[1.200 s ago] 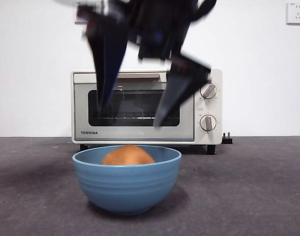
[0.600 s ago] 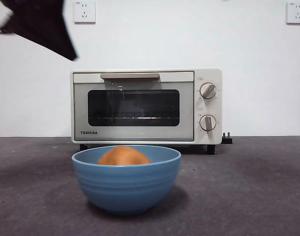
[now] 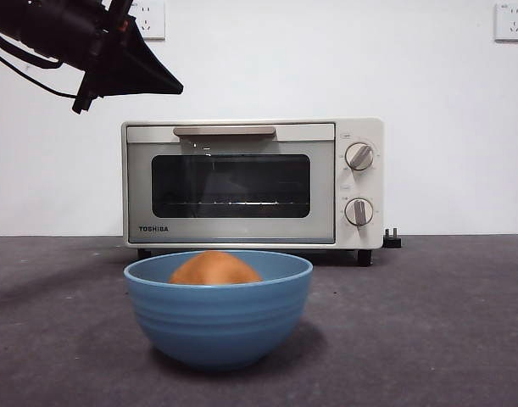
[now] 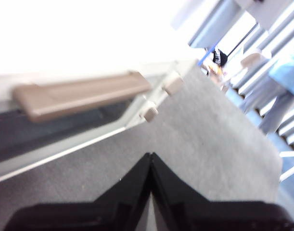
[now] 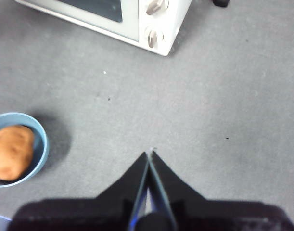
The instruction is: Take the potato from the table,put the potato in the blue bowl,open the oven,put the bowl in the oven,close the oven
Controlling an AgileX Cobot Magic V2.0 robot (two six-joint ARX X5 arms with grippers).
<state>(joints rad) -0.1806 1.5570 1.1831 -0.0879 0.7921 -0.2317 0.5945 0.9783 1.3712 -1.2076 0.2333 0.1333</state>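
1. The bowl [image 3: 218,309] is hiding most of the potato [image 3: 214,269], only its top showing over the rim.
2. The left claw [image 3: 131,72] is hanging high over the oven's [image 3: 253,182] left corner, jaws pressed together, gripping nothing, facing the handle [image 4: 79,95].
3. The potato is lying in the bowl on the counter [image 3: 428,322].
4. The right claw [image 5: 149,159] is hovering above bare counter, jaws meeting, empty.

Potato [image 3: 214,269] mostly behind bowl rim [image 3: 218,284] (lower half hidden)

Matte black wedge-shaped claw [image 3: 144,76], thin black cables trailing off its body
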